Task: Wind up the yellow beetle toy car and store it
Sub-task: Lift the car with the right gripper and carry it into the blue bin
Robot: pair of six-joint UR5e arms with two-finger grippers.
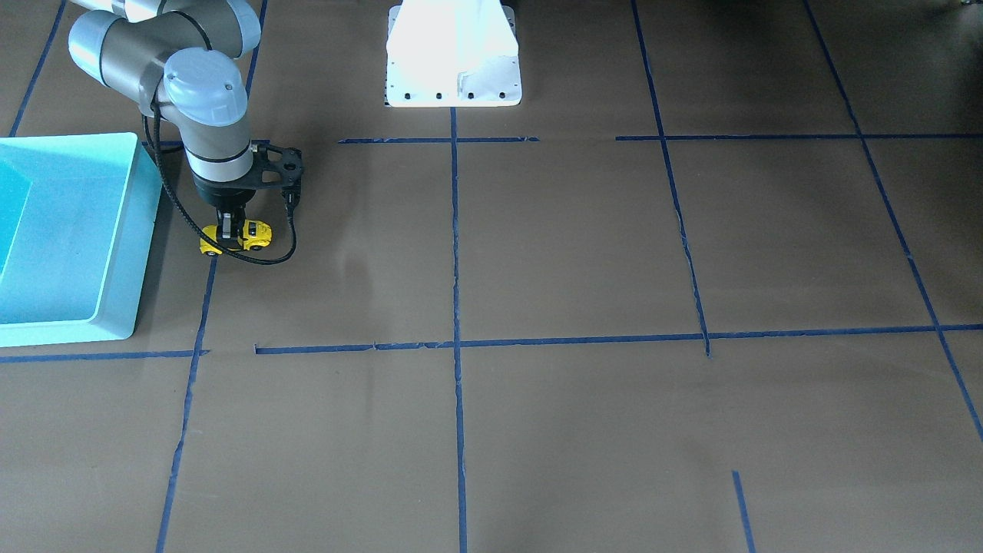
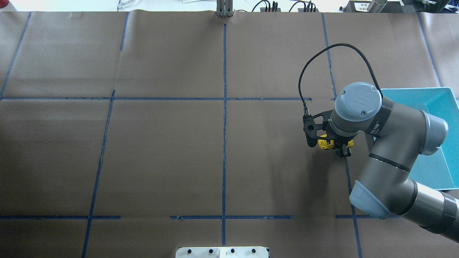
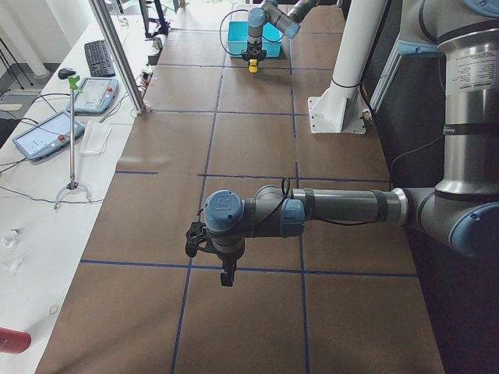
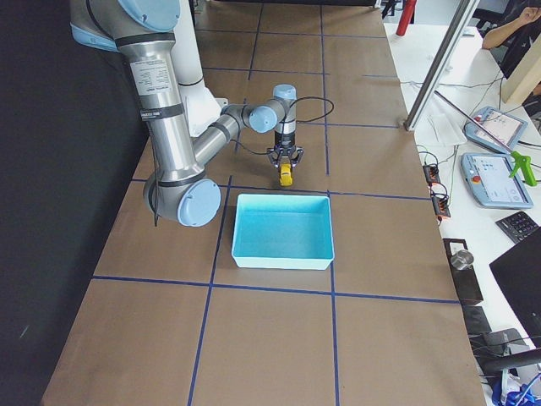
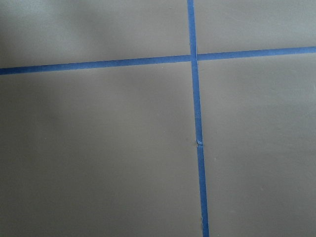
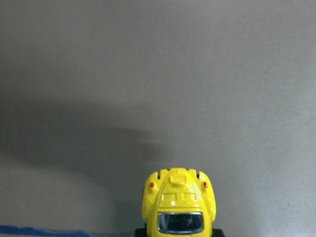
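The yellow beetle toy car [image 1: 257, 233] hangs in my right gripper a little above the brown table, just beside the light blue bin [image 1: 127, 230]. My right gripper [image 1: 230, 238] points straight down over it, with a finger on each side of the car's body, shut on it. The overhead view shows the car [image 2: 325, 144] half hidden under the right wrist. The right wrist view shows its rounded yellow end [image 6: 178, 205] and a dark window at the bottom edge. My left gripper [image 3: 226, 276] hangs over bare table far from the car, and I cannot tell if it is open or shut.
The bin [image 2: 448, 161] shows nothing inside and lies at the robot's right end of the table. The white robot base [image 1: 453, 54] stands at the middle of the robot's side. Blue tape lines cross the brown paper. Operator tablets [image 4: 494, 178] lie on a side bench.
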